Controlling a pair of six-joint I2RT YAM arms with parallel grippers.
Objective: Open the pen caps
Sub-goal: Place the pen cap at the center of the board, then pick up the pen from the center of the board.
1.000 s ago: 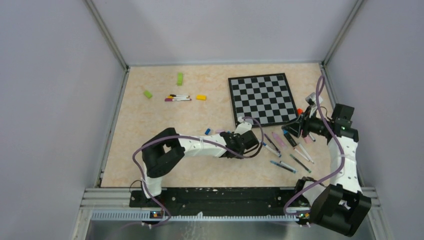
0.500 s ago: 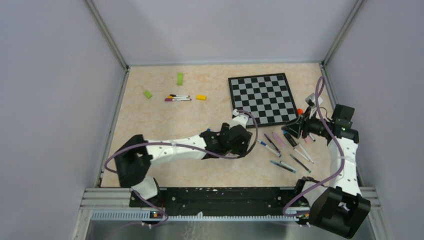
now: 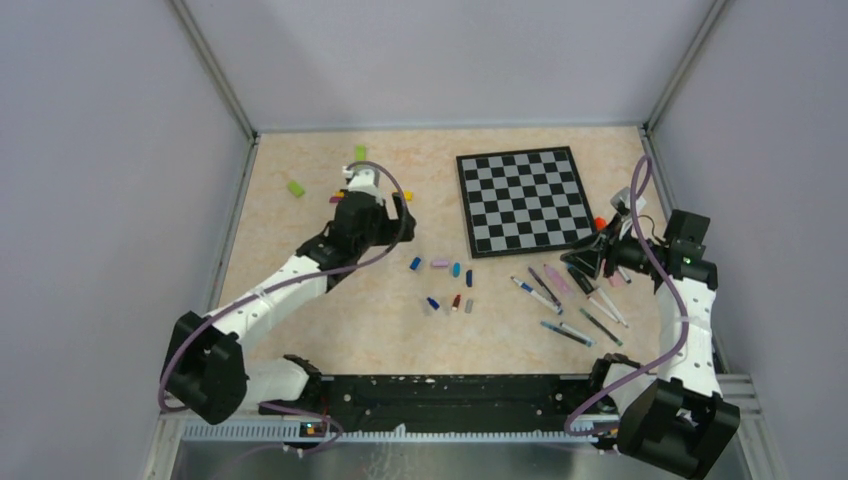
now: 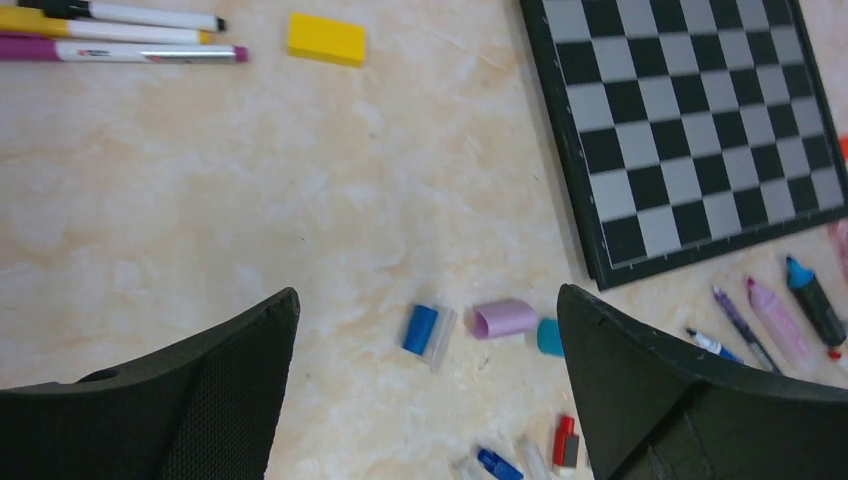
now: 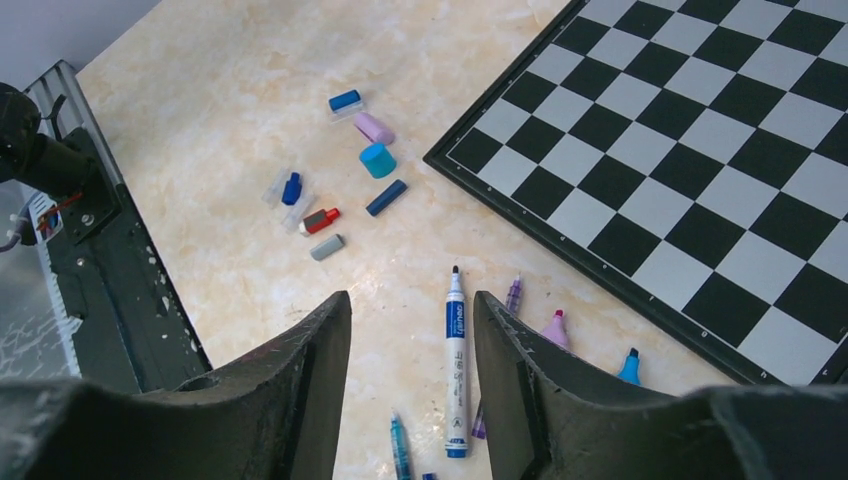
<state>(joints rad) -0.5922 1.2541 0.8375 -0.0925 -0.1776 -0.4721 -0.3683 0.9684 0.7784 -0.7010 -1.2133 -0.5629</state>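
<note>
Left wrist: left jaws spread wide, pen caps (image 4: 420, 330) on worktop (image 4: 300, 200) between them; right jaws parted, pen (image 5: 455, 365) lying between.

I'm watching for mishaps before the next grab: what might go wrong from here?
The purple-capped marker pen lies right beside its yellow-capped neighbour, so the open left gripper may catch both. The right gripper hangs over an uncapped white pen; its bare tip could mark the beige table.
</note>
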